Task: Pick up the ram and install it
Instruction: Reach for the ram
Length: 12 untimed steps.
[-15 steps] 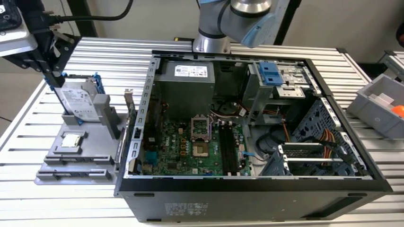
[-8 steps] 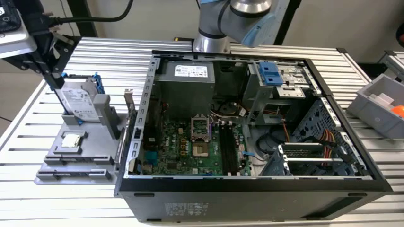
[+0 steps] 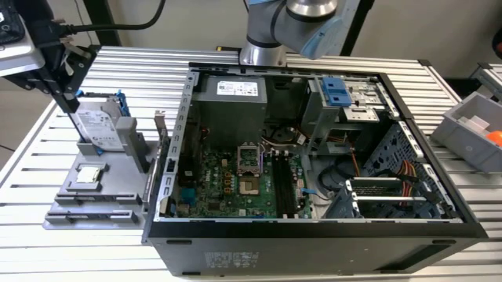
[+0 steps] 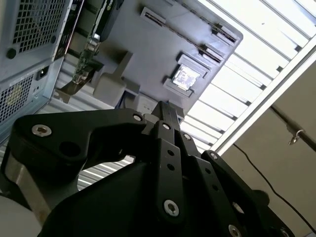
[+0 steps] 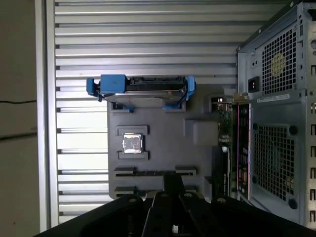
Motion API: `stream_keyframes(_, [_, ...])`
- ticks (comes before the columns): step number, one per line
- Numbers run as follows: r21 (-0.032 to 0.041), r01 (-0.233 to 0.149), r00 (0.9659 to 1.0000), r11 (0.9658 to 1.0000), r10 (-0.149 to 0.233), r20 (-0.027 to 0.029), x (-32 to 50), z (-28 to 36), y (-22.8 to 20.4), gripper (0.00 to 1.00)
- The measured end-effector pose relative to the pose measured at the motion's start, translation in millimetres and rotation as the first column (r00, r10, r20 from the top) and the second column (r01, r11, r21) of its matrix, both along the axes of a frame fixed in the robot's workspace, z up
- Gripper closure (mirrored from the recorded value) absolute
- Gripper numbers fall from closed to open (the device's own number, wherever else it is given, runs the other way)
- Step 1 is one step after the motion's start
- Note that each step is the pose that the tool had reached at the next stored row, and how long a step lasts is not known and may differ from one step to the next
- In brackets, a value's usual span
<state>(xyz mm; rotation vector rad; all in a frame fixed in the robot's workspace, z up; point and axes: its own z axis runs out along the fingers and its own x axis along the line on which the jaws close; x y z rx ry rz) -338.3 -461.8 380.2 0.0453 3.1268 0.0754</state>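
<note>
While the gripper (image 5: 173, 183) hangs above the grey fixture (image 5: 163, 148), clear of it, I see its fingertips (image 4: 162, 112) drawn together. Whether anything thin is pinched between them I cannot tell. Beneath the gripper the fixture carries two long slots (image 5: 143, 172) that read as dark lines, and I cannot tell if the ram sits in either. Beside them, also under the gripper, the square silver chip (image 5: 132, 143) lies in its pocket. Farther out, the hard drive (image 5: 143, 85) stands on edge in its blue frame at the fixture's other end. Off to one side of the gripper the open case (image 3: 314, 230) lies on the slatted table (image 3: 117, 64). Its green board (image 3: 227, 188) faces up. The memory slots (image 3: 284, 185) on it, well apart from the gripper, are too dark for me to say whether a stick is seated.
</note>
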Motion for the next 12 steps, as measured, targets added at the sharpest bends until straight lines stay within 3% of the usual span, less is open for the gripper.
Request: stream_keyframes(12, [-0.0001, -0.003, 1.0000, 1.0000, 0.003, -0.0002, -0.3, -1.7, -7.1, 1.00])
